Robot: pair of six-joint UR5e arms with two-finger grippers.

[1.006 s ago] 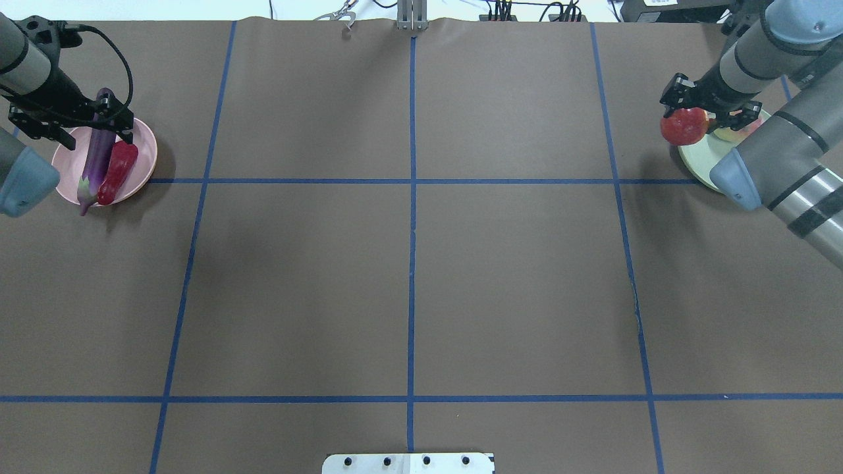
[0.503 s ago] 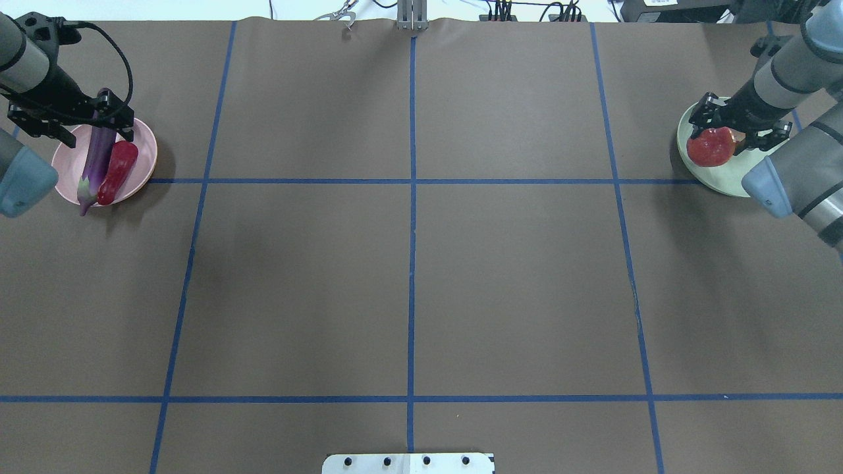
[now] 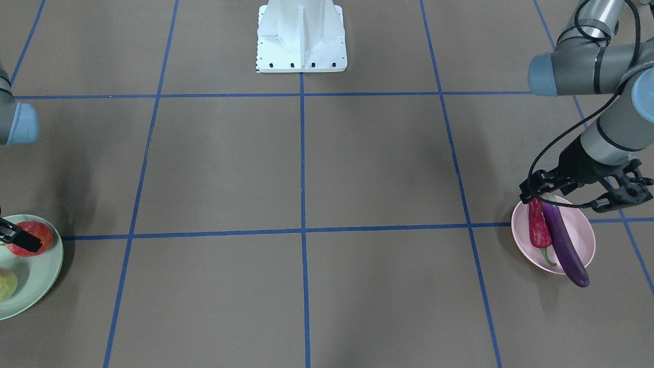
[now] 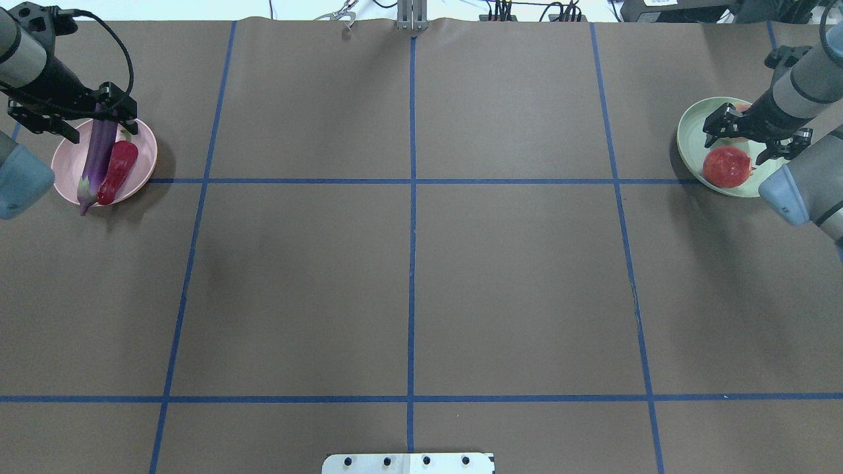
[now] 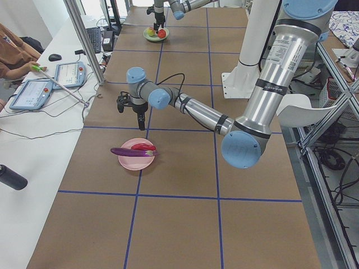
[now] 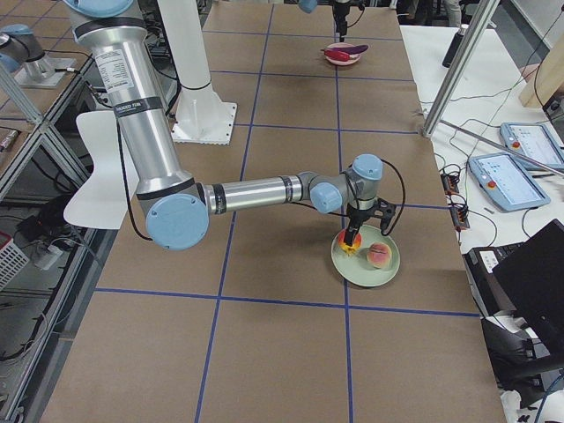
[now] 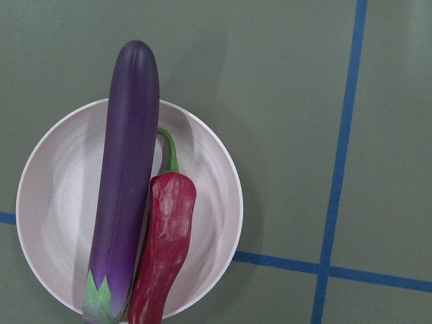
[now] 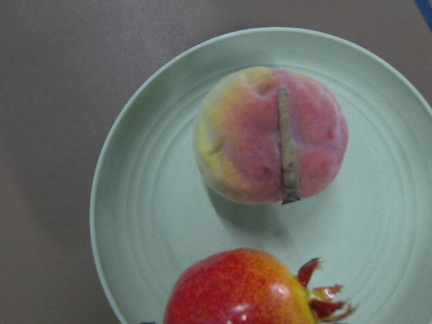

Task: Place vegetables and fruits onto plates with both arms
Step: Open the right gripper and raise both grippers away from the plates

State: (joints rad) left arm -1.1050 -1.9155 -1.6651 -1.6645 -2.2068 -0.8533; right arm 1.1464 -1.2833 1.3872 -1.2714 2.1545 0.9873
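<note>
The purple eggplant and red chili pepper lie side by side on the pink plate at the far left. The eggplant's ends overhang the rim. My left gripper hovers open and empty over the plate's far side. The pomegranate rests on the mint green plate at the far right, beside the peach. My right gripper is open just above and behind the pomegranate and hides most of the peach in the overhead view.
The white pedestal base stands at the table's near middle edge. Blue tape lines divide the brown table. A metal clamp lies at the far edge. Operators' tablets sit on a side bench.
My right gripper carried the pomegranate in over the mint plate, set it down and let go. My left gripper drew back a little from the pink plate.
</note>
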